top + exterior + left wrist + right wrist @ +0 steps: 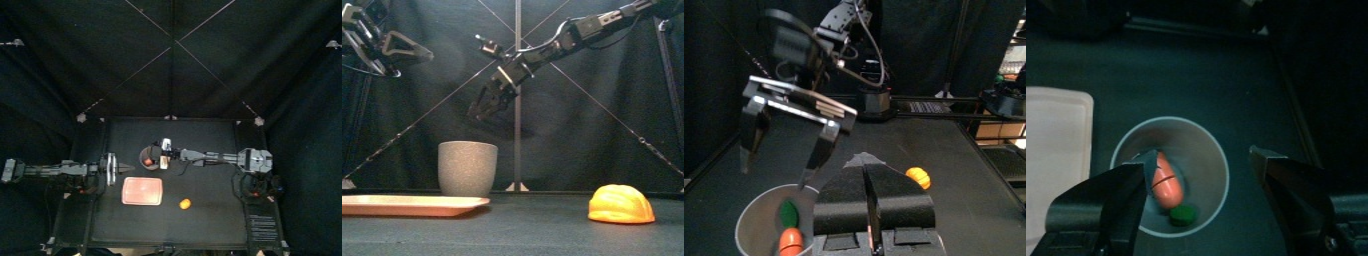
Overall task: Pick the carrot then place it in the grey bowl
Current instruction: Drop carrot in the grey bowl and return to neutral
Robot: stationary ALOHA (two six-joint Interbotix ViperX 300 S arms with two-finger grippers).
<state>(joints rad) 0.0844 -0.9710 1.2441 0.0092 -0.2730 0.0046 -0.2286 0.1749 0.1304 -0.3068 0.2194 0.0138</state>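
The orange carrot [1164,175] with its green top lies inside the tall grey speckled cup [468,167], as the left wrist view also shows [790,238]. My right gripper [486,104] hangs open a little above the cup [147,161], holding nothing. Its jaws stand wide on either side of the cup's rim [1197,165]. My left gripper [866,166] is shut and empty. It is raised at the left [376,45], pointing toward the cup [775,222].
A flat pink tray [142,190] lies in front of the cup, low at the left in the front view [409,204]. A small orange-yellow toy [620,204] sits on the table near the front right [186,204].
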